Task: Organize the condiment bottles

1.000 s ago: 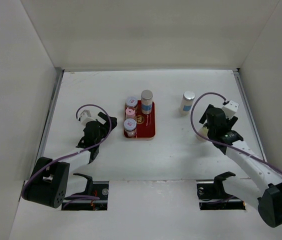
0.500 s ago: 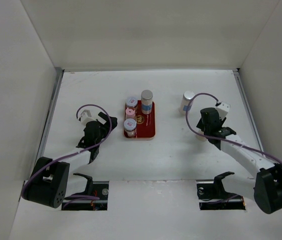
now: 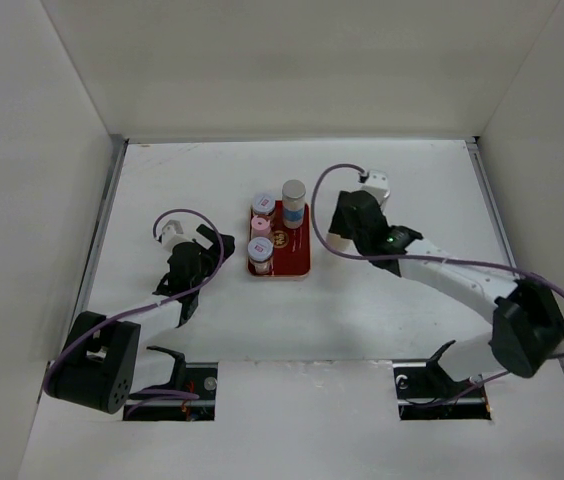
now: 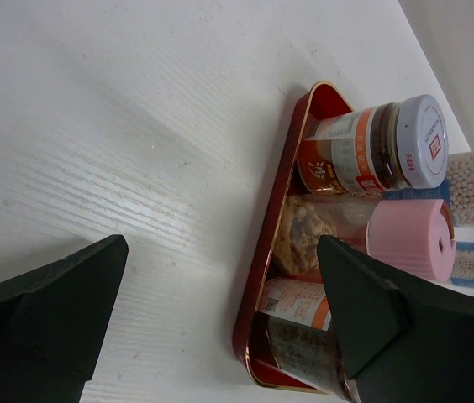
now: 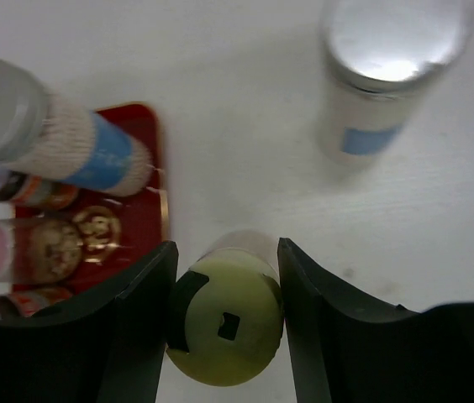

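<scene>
The red tray (image 3: pixel 297 250) holds a purple-lidded jar (image 3: pixel 262 203), a pink-lidded jar (image 3: pixel 260 226), a second purple-lidded jar (image 3: pixel 259 250) and a tall silver-capped bottle (image 3: pixel 293 200). My right gripper (image 3: pixel 337 226) is just right of the tray. In the right wrist view it (image 5: pixel 224 311) is shut on the cream-yellow jar (image 5: pixel 224 323), beside the tray's edge (image 5: pixel 140 193). The other silver-capped bottle (image 5: pixel 386 75) stands on the table beyond it and is hidden by my arm in the top view. My left gripper (image 3: pixel 207 245) is open and empty left of the tray (image 4: pixel 271 252).
White walls enclose the table on the left, back and right. A metal rail (image 3: pixel 102 225) runs along the left edge. The tray's near right corner is bare red. Bare table lies between my left gripper and the tray.
My right arm has swung left from the right side of the table to beside the tray, with the cream-yellow jar in its jaws. The left arm has not moved.
</scene>
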You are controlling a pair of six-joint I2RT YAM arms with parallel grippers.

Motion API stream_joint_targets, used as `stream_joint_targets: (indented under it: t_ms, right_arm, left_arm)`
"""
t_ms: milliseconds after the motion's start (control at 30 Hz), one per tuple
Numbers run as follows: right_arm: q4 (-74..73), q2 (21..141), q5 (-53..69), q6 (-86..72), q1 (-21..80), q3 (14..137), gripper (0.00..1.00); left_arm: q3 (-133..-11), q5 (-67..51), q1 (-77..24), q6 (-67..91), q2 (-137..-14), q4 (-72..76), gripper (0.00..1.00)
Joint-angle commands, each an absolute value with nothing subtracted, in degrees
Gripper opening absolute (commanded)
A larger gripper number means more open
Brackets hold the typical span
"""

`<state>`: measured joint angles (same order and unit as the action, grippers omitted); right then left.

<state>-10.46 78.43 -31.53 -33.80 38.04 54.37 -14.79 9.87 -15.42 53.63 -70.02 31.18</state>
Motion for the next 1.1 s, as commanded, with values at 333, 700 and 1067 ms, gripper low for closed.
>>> stream_joint_targets:
  t_ms: [333,700,1067]
  right_arm:
    - [1.4,101.9,-25.2,-28.7,44.3,76.0,0.53]
    - [1.8,106.2,-25.8,-28.2,44.4,76.4,0.63]
    - [6.7,92.3,-30.5,-24.6,47.2,67.2,1.0]
  left_arm:
    - [-15.2,9.4,-14.9,54.0,-69.2,33.8,1.0]
    - [-15.2,9.5,-14.9,54.0,-69.6,33.9,1.0]
    - [-14.9,10.1,-15.0,53.9,-68.3,33.9,1.0]
